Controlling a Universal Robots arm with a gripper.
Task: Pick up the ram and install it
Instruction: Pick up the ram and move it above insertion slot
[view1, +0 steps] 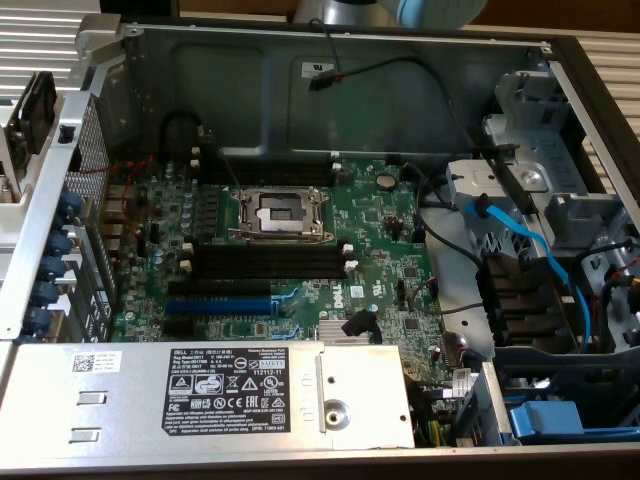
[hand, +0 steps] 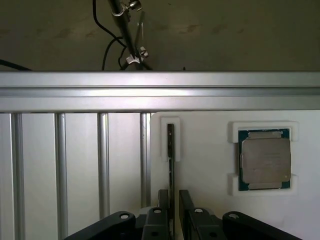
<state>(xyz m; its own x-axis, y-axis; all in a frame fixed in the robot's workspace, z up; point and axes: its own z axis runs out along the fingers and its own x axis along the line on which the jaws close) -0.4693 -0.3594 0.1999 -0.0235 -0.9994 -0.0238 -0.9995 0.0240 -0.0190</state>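
In the wrist view we see the ram (hand: 170, 150), a long, narrow circuit-board stick, standing on its thin edge in a raised white plastic cradle (hand: 178, 140). From here it reads as one dark vertical strip. The cradle keeps it upright, so both flat faces are free to be pinched. The black two-fingered gripper (hand: 173, 196) sits squarely over the stick's near end, one finger on each face. One finger (hand: 163, 200) looks to be against the board. A pale sliver seems to remain between the board and the other, so we judge the jaws unclenched around the stick and not yet clamping it, though the angle is poor.

A square silver-capped processor chip (hand: 264, 159) lies flat in its own white nest, well apart from the stick. A brushed aluminium rail (hand: 160, 92) runs across beyond both.

In the exterior view the open grey computer case (view1: 330, 60) shows the green motherboard (view1: 390, 240). Its long black memory slots (view1: 265, 262) hold no stick, so the install is not yet done.
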